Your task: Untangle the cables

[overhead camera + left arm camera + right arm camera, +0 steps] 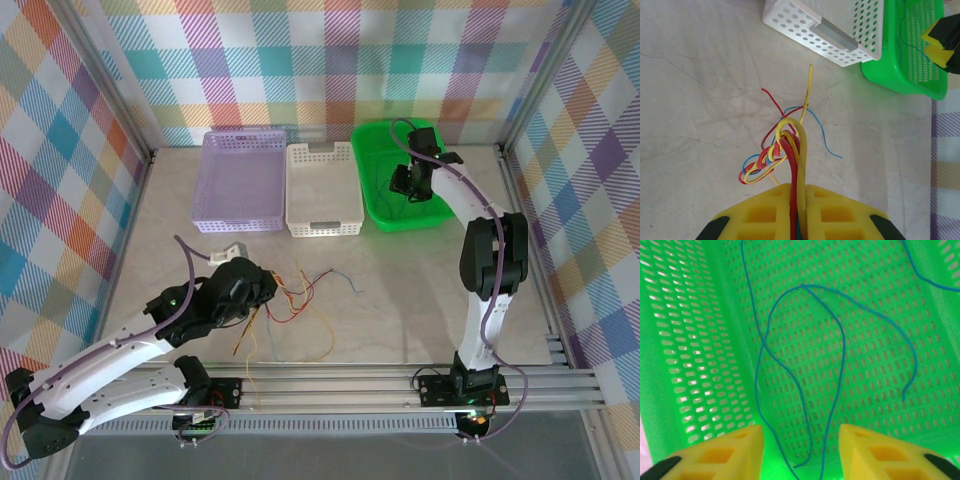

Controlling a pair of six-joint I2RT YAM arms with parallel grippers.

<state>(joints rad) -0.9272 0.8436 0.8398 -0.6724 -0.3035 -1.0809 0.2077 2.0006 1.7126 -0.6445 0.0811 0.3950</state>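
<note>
1. My left gripper (799, 194) is clamped shut on the cables (782, 147). A red strand and a yellow strand run straight down between its yellow fingers (765, 212).
2. The knot sits just beyond my fingertips, with red, yellow and blue loops wound together. A yellow end points toward the white basket (805, 25), a red end curls off to the left, and a blue end trails right across the table (700, 100).
3. From above, my left gripper (262, 290) is raised at the front left of the table (400, 300). The cables (292, 295) touch its tip and spread to its right.
4. My right gripper (800, 442) stands open, its fingers (735, 452) well apart, inside the green basket (695, 340).
5. A blue wire (842, 335) lies in loose loops on the basket floor just ahead of me, and its near end reaches into the gap between my fingers.
6. From above, my right gripper (408, 185) is over the green basket (372, 210) at the far right, well apart from the tangle. The white basket (322, 190) and a purple basket (240, 180) stand to its left.
</note>
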